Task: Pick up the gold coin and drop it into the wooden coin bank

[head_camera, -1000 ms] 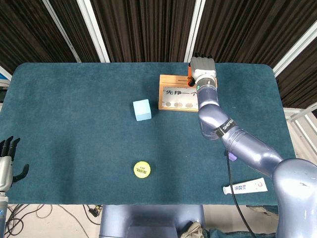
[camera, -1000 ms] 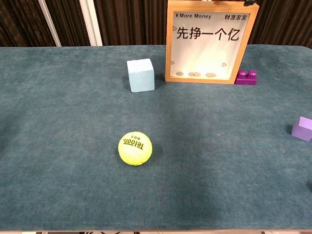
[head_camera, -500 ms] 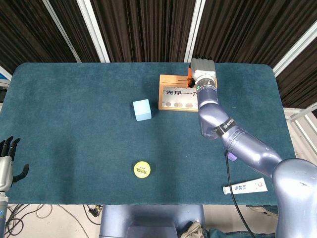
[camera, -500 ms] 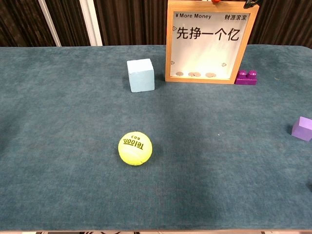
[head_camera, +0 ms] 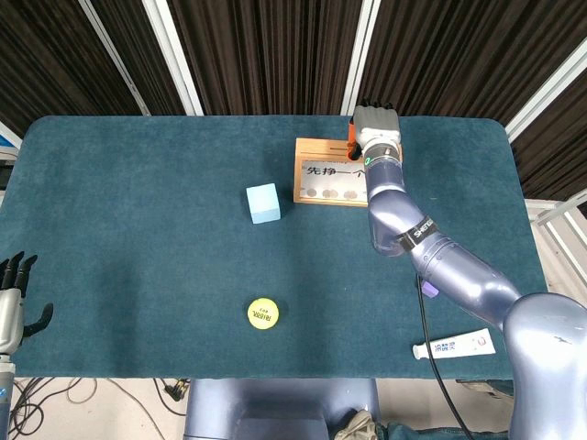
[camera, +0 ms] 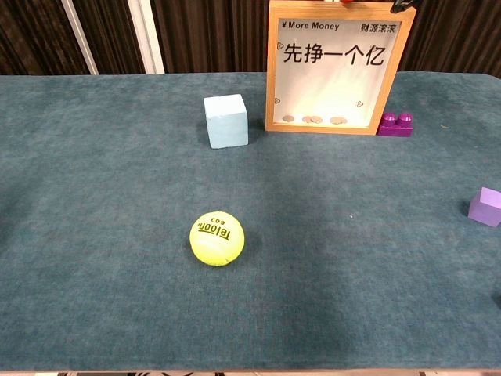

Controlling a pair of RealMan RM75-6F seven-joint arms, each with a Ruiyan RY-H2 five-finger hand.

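The wooden coin bank [head_camera: 330,171] [camera: 337,66] stands upright at the table's far side, with a glass front, printed characters and several coins lying at its bottom [camera: 313,120]. My right hand [head_camera: 376,124] hovers over the bank's top right corner, back towards the camera and fingers hidden. In the chest view only dark fingertips [camera: 403,5] show at the bank's top edge. No loose gold coin is visible, and I cannot see whether the hand holds one. My left hand [head_camera: 13,298] hangs off the table's near left edge, fingers spread and holding nothing.
A light blue cube [head_camera: 263,203] [camera: 226,121] sits left of the bank. A yellow tennis ball [head_camera: 262,313] [camera: 217,238] lies near the front. A purple brick [camera: 395,124] stands right of the bank, a lilac block [camera: 485,206] further right, and a toothpaste tube [head_camera: 453,346] at the front right.
A small orange-red bit has come into sight at the bank's top edge in the chest view. Both arms and all objects stay where they were.
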